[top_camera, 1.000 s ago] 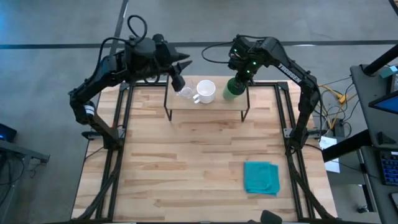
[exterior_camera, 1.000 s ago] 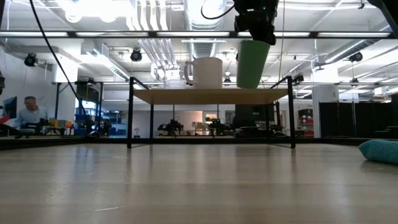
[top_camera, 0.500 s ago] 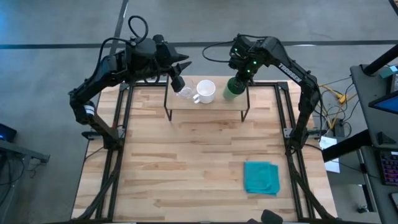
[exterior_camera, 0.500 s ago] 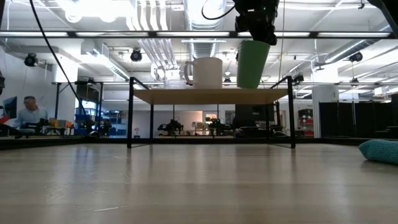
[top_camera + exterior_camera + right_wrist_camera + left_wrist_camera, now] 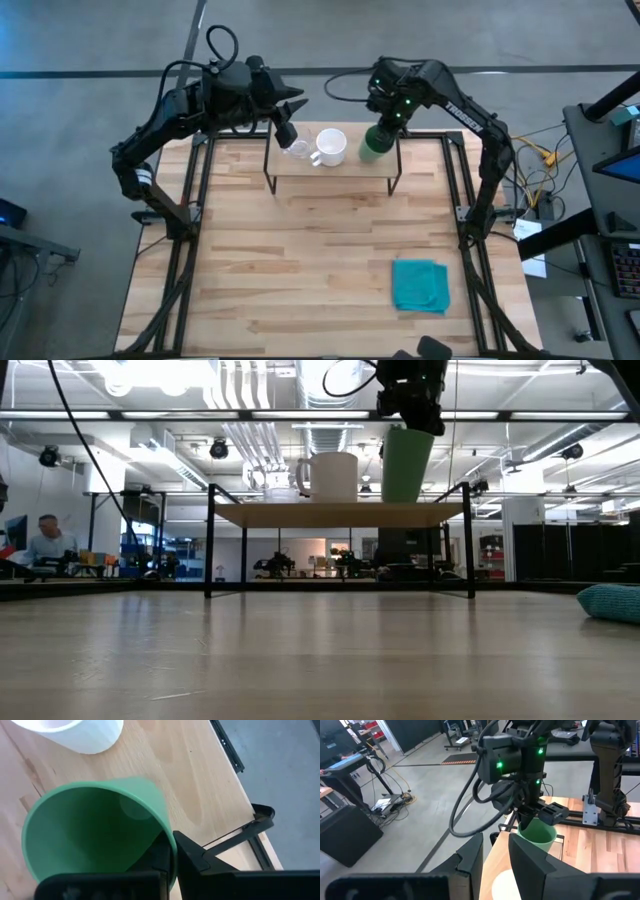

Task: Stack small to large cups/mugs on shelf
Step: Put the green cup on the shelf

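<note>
My right gripper (image 5: 172, 851) has its jaws clenched on the rim of the green cup (image 5: 95, 835), a smooth matte handleless tumbler, tilted just above the right end of the shelf (image 5: 350, 165). That shelf is a pale wood board on thin black legs, standing at the far side of the plank counter (image 5: 320, 260). On it I see the glossy white mug (image 5: 331, 146) and the small clear glass cup (image 5: 298, 150). My left gripper (image 5: 286, 130) hovers by the glass, jaws released. A teal folded cloth (image 5: 420, 285) lies well apart.
</note>
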You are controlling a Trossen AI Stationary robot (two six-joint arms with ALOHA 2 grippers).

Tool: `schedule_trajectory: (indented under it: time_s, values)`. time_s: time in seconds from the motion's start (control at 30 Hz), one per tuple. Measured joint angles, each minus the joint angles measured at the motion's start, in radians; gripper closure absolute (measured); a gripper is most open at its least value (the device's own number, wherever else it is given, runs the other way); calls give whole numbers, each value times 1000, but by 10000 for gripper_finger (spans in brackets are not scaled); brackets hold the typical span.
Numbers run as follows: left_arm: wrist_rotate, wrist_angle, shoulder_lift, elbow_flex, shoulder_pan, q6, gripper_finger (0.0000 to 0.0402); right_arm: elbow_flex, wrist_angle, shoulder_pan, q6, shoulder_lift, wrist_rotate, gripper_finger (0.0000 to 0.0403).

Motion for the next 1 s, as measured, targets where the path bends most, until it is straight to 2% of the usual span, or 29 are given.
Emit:
schedule_trajectory:
  time_s: [0.17, 0.83, 1.0]
  values:
    - [0, 0, 0, 0, 0, 0, 322, -1, 0, -2, 0, 3, 41, 394]
    - [0, 0, 0, 0, 0, 0, 322, -16, 3, -3, 6, 6, 4, 394]
    - [0, 0, 0, 0, 0, 0, 322, -18, -4, -3, -18, 6, 8, 376]
